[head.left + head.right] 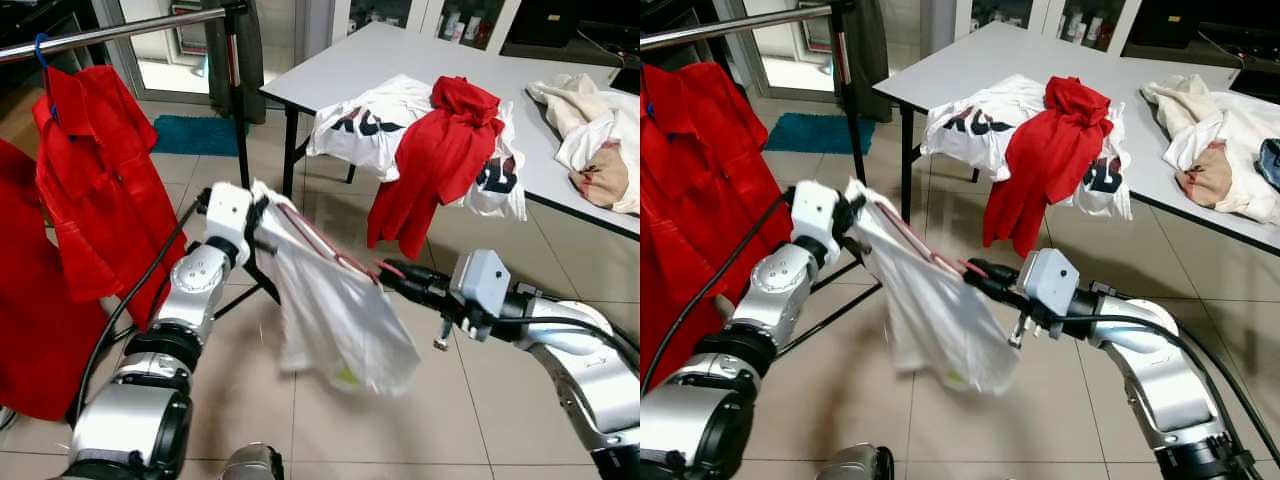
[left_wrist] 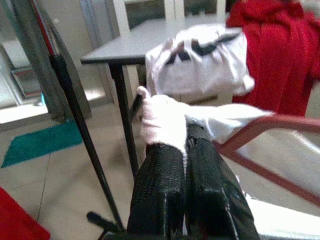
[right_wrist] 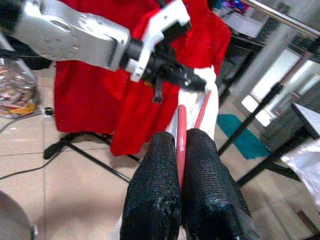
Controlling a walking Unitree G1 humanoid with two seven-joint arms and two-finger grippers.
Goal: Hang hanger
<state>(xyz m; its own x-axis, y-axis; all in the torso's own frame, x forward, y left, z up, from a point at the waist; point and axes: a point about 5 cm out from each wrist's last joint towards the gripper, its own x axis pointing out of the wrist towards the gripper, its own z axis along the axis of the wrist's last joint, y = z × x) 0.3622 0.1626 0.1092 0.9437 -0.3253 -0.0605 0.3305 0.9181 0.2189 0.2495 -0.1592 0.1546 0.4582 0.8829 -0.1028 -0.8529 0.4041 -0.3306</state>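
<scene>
A white garment (image 1: 335,305) hangs on a red hanger (image 1: 325,243) held in mid-air between my two arms. My left gripper (image 1: 262,218) is shut on the white cloth at the hanger's left end; its black fingers (image 2: 165,185) pinch a fold of fabric. My right gripper (image 1: 392,271) is shut on the hanger's red bar at the other end, the bar (image 3: 182,145) caught between its fingers. A metal clothes rail (image 1: 110,32) runs across the upper left, with a red shirt (image 1: 95,170) hanging from it on a blue hanger.
A grey table (image 1: 400,50) stands behind, with a white printed shirt (image 1: 365,125), a red garment (image 1: 435,160) draped over its edge and beige clothes (image 1: 590,140) at the right. The rail's black stand (image 1: 240,110) and a teal mat (image 1: 195,135) lie beyond. Tiled floor below.
</scene>
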